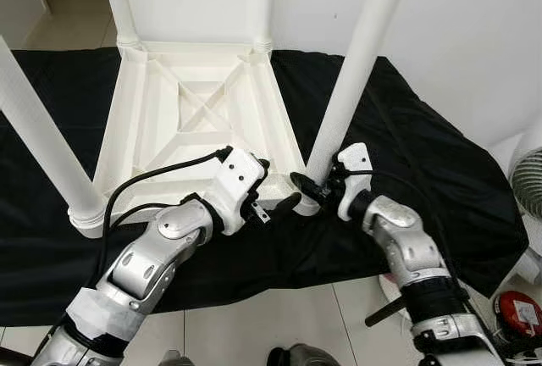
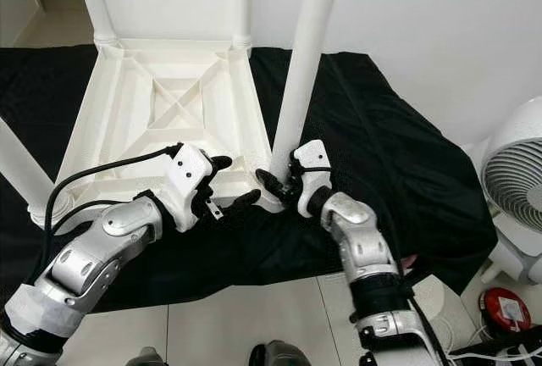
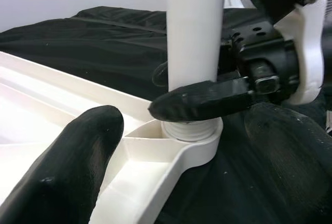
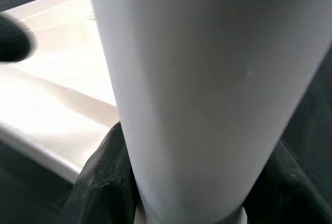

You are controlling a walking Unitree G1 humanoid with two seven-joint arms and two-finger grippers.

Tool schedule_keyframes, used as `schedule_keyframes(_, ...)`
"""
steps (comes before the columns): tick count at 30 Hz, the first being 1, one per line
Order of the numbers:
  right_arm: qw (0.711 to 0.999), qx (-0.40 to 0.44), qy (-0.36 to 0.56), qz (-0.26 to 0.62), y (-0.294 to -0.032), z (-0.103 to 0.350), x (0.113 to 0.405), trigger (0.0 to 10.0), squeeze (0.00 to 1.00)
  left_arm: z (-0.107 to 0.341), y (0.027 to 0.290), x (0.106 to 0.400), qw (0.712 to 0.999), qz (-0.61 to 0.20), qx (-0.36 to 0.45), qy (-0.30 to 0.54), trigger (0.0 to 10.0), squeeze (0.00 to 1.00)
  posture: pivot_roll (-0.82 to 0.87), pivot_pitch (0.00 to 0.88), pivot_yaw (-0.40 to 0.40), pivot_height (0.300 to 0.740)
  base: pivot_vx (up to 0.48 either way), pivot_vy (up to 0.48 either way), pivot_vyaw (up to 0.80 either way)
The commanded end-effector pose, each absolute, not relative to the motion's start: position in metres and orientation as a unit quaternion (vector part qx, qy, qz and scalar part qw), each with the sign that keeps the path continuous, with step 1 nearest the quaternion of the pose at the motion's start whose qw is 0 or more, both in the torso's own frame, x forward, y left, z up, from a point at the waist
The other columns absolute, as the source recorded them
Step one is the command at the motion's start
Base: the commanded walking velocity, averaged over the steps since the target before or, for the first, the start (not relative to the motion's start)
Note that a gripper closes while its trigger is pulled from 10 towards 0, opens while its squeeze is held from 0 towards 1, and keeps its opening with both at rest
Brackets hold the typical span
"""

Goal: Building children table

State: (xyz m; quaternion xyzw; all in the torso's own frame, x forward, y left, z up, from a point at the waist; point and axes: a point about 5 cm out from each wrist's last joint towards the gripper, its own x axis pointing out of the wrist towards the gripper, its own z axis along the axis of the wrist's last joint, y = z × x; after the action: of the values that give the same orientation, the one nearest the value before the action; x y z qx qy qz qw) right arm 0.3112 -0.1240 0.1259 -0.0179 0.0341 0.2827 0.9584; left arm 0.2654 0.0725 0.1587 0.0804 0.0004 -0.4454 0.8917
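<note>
A white plastic children's table (image 1: 195, 120) lies upside down on a black cloth (image 1: 406, 154), its legs pointing up. The near-right leg (image 1: 356, 69) stands in its corner socket (image 3: 194, 136). My right gripper (image 1: 312, 190) is shut around the base of this leg, and its fingers (image 4: 98, 182) show on either side of the leg (image 4: 192, 89). My left gripper (image 1: 275, 185) is open at the table's near rim, just left of that corner. One of its fingers (image 3: 62, 172) lies over the rim, and nothing is between them.
Three other legs stand up: near-left (image 1: 42, 146), far-left (image 1: 118, 2), far-right (image 1: 262, 2). A white fan (image 2: 512, 180) and a red object (image 1: 518, 311) sit on the floor to my right. A white wall rises behind the table. Tiled floor (image 1: 279, 324) lies below the cloth's near edge.
</note>
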Motion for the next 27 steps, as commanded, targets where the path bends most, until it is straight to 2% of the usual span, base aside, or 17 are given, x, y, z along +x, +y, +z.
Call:
schedule_keyframes(1,0.975,-0.018,0.049,0.217,-0.119,0.123,0.309,10.0,0.00,0.159,0.068,0.261,0.867,-0.492,0.083,-0.001,10.0,0.00,0.04,0.000,-0.093,0.740,0.000,0.000,0.00)
schedule_keyframes(9,0.987,0.004,0.057,0.153,-0.096,0.121,0.300,10.0,0.00,0.159,0.067,0.262,0.867,-0.492,0.082,-0.003,10.0,0.00,0.04,0.000,-0.099,0.740,0.000,0.000,0.00)
schedule_keyframes(18,0.990,0.018,0.046,0.135,-0.103,0.127,0.301,10.0,0.00,0.158,0.067,0.262,0.866,-0.493,0.082,-0.003,10.0,0.00,0.04,0.000,-0.099,0.740,0.000,0.000,0.00)
schedule_keyframes(19,0.989,0.022,0.040,0.138,-0.105,0.129,0.300,10.0,1.00,0.158,0.068,0.262,0.866,-0.493,0.082,-0.003,10.0,0.00,0.04,0.000,-0.099,0.740,0.000,0.000,0.00)
schedule_keyframes(27,0.984,0.029,0.023,0.172,-0.117,0.134,0.297,10.0,1.00,0.158,0.068,0.262,0.868,-0.490,0.081,-0.004,10.0,0.00,0.04,0.000,-0.099,0.740,0.000,0.000,0.00)
